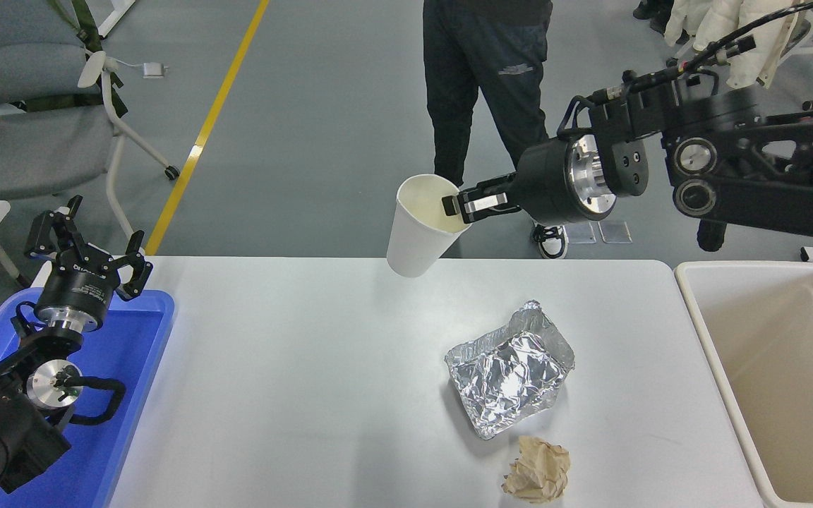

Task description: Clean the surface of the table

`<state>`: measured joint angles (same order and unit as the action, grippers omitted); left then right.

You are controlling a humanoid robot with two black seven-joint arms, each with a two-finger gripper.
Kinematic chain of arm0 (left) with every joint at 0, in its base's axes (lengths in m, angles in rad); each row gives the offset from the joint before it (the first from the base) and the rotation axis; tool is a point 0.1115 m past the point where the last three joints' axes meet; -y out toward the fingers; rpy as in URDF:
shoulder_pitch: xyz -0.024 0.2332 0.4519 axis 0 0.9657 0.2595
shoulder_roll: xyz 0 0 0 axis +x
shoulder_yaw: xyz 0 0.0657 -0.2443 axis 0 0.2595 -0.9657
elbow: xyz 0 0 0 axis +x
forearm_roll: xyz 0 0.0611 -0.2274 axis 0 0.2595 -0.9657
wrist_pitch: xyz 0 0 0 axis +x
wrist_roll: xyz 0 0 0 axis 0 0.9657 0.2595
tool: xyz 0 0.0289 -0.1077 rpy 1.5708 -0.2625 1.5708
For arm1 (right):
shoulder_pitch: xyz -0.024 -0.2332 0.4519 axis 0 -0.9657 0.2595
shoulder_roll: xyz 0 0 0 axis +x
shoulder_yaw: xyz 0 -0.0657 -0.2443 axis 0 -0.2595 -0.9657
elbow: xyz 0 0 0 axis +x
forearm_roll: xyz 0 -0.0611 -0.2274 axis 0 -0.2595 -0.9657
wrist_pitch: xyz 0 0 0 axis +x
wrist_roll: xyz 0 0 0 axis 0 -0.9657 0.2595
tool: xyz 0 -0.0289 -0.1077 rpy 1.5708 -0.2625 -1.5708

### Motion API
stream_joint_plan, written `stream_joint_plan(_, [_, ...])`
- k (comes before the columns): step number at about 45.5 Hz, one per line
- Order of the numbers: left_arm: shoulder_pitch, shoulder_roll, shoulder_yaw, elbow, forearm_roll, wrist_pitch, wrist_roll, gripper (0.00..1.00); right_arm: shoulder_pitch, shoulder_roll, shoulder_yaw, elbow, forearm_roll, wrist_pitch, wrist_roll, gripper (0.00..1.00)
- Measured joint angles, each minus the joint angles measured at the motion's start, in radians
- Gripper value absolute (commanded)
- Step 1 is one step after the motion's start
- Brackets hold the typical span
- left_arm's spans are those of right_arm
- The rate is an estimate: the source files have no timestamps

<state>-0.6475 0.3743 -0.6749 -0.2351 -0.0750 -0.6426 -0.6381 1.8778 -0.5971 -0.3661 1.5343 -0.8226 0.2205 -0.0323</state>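
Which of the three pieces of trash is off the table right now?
The white paper cup, pinched at its rim by the right gripper. The foil tray and crumpled brown paper lie on the table surface.

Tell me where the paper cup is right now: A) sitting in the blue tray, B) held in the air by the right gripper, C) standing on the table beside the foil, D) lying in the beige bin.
B: the right gripper pinches the rim of the paper cup, which hangs tilted, clear of the table, while the foil lies below.
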Motion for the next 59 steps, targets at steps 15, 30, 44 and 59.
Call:
stream_joint_plan(15, [-0.001, 0.000, 0.000, 0.000, 0.000, 0.000, 0.000, 1.00, -0.022, -0.129, -0.031, 0.003, -0.017, 0.017, 0.003, 0.00])
stream_joint_plan(30, [-0.001, 0.000, 0.000, -0.001, 0.000, 0.000, 0.000, 1.00, -0.129, -0.409, 0.015, -0.001, -0.047, 0.024, 0.027, 0.00])
stream_joint_plan(44, [-0.001, 0.000, 0.000, -0.001, 0.000, 0.000, 0.000, 1.00, -0.200, -0.675, 0.018, -0.024, -0.106, 0.028, 0.088, 0.00])
stream_joint_plan(59, [0.000, 0.000, 0.000, 0.000, 0.000, 0.000, 0.000, 1.00, -0.371, -0.813, 0.017, -0.174, -0.137, -0.002, 0.181, 0.00])
